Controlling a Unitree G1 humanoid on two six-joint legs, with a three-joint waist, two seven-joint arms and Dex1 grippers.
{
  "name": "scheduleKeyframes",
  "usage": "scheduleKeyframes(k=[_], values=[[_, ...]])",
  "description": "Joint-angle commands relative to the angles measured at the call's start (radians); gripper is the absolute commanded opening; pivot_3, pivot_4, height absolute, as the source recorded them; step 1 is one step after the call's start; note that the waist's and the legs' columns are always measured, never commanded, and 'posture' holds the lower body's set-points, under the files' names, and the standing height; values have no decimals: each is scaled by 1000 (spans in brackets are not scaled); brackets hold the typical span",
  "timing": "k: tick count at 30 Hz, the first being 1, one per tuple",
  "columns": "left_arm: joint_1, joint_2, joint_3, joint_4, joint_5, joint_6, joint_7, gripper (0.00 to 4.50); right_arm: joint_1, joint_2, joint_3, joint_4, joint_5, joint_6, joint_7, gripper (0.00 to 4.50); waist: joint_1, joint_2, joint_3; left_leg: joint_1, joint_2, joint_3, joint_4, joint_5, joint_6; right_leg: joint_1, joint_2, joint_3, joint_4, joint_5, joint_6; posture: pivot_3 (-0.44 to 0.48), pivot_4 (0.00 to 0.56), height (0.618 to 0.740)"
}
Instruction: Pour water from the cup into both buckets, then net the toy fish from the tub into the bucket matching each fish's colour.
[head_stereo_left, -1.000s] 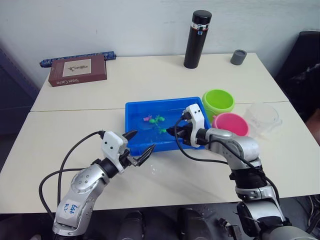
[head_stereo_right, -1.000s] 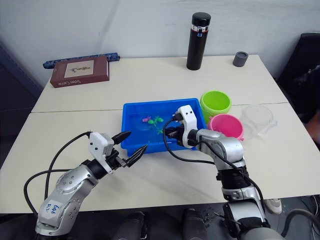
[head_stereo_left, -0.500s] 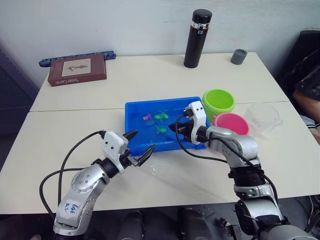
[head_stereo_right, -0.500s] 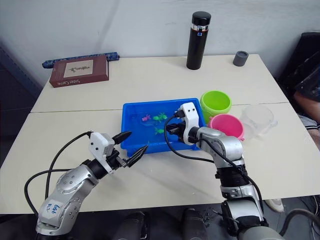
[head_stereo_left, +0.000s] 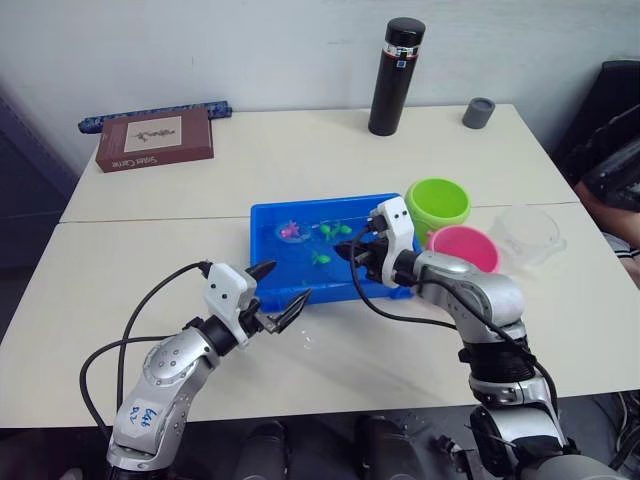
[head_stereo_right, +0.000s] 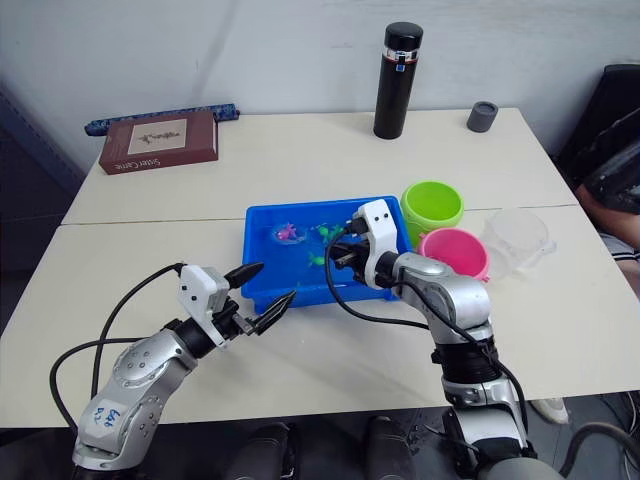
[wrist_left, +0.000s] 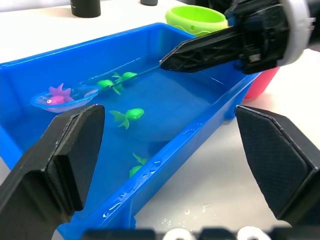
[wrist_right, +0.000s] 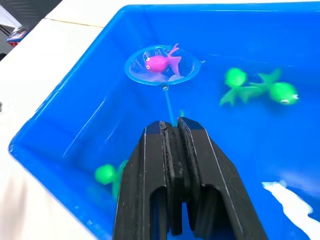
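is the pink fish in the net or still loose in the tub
In the net. The pink fish lies inside the round net, whose thin handle runs back to the shut right gripper over the tub.

Two head cameras sit side by side up high and look forward and down at the whole worktop (head_stereo_left: 150, 250). Both see the same things, a little shifted. The left wrist camera sits low, close to the near left side of the blue tub (wrist_left: 165, 150), and looks across it to the far right. The right wrist camera looks down into the tub from very close. All the views share the tub and the fish (wrist_right: 161, 63).
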Motion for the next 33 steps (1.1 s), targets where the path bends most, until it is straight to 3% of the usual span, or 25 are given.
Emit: scheduleKeyframes(k=[1,12,25,33], values=[[5,-1,3,-13,-1,-23,-10,4461,24,-34,-9,-128,22,6,7,0,1,0,0,-1,0,0,0,0,0,-2,0,0,0,0,0,0,150,740],[-33,24,-3,5,-12,-41,-72,4461,246,-246,-41,-479,-3,-85,42,0,6,0,0,-10,-1,0,2,0,1,-8,0,-1,0,0,1,0,150,740],[-142,43,-22,65,-38,-44,-192,4461,417,-285,-252,-700,-60,-195,-81,0,7,0,0,-9,-1,5,4,2,1,-7,1,-2,1,1,2,0,150,740],[-259,42,-66,162,-38,-75,-286,4461,630,-313,-387,-748,-216,-359,-121,0,22,0,0,-10,-2,5,4,2,1,-6,2,-2,1,1,2,0,150,740]])
